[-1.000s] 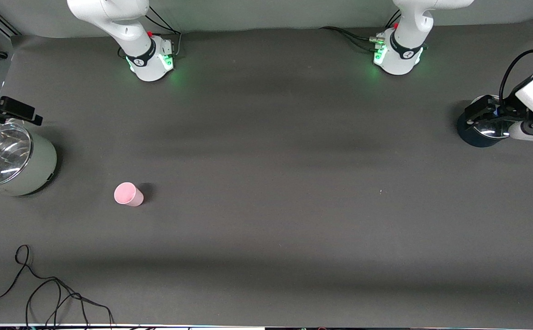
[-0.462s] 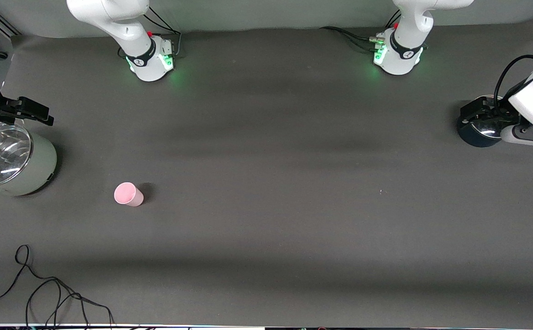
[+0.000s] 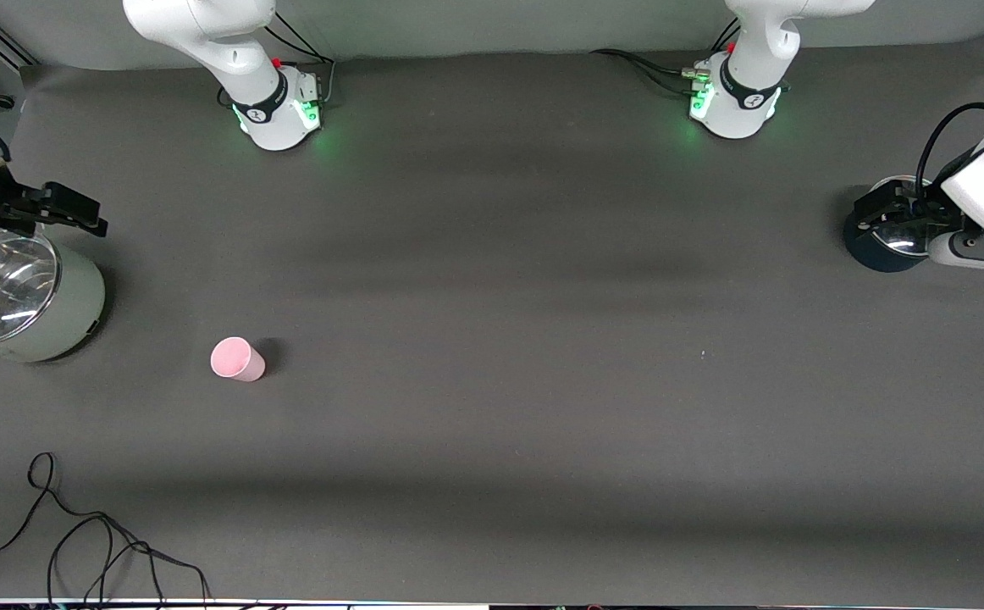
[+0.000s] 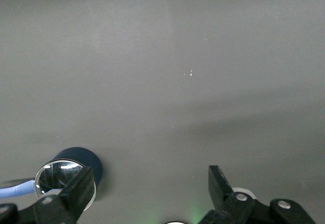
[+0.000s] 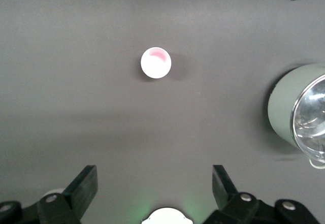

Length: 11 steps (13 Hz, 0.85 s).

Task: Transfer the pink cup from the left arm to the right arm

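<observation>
The desk [image 3: 492,339] is covered in a matt dark grey sheet, cloth-like, smooth with faint creases. The cup [image 3: 237,359] looks like smooth pale-pink plastic, matt outside. The pot [image 3: 60,305] has a satin pale-green wall and a glossy clear lid [image 3: 1,284] with a bright metal rim. The dark pot [image 3: 881,250] has a matt navy wall and a shiny lid. Both arms wear glossy white plastic shells; the pincer fingers [image 5: 84,186] are matt black.

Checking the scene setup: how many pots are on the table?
2. A pale green pot with a glass lid sits at the right arm's end, beside the pink cup. A dark blue pot sits at the left arm's end, under the left gripper.
</observation>
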Available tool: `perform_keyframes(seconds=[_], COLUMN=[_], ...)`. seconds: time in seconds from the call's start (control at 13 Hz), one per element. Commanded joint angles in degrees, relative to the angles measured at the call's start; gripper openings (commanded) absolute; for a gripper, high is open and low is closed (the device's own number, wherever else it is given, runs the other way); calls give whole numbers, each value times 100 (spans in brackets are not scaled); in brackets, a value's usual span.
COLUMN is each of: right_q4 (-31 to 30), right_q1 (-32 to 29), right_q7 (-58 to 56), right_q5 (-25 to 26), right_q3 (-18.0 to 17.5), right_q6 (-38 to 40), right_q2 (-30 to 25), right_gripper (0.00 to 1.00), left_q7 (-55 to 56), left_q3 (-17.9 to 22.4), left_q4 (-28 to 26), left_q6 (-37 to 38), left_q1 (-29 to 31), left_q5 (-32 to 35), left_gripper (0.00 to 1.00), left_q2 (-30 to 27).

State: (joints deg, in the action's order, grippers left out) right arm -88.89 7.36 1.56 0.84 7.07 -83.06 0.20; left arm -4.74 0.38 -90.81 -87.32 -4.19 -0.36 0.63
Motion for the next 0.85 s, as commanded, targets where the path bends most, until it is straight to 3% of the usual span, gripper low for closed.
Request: perform_keyframes(seconds=[0.0,0.77], right_q4=[21,29], right_q1=[142,143], right_q7=[-86,-86], right_q5=[109,110], right_q3=[5,13], right_q6=[-88,-97], right_q2=[68,59], right_gripper=[100,100], left_q7=[-62,-18], left_q3=[-55,-55], left_q4=[81,213], left_q6=[13,48], left_q1=[50,58], left_q5=[89,89], left_gripper=[100,100], left_q2=[43,183])
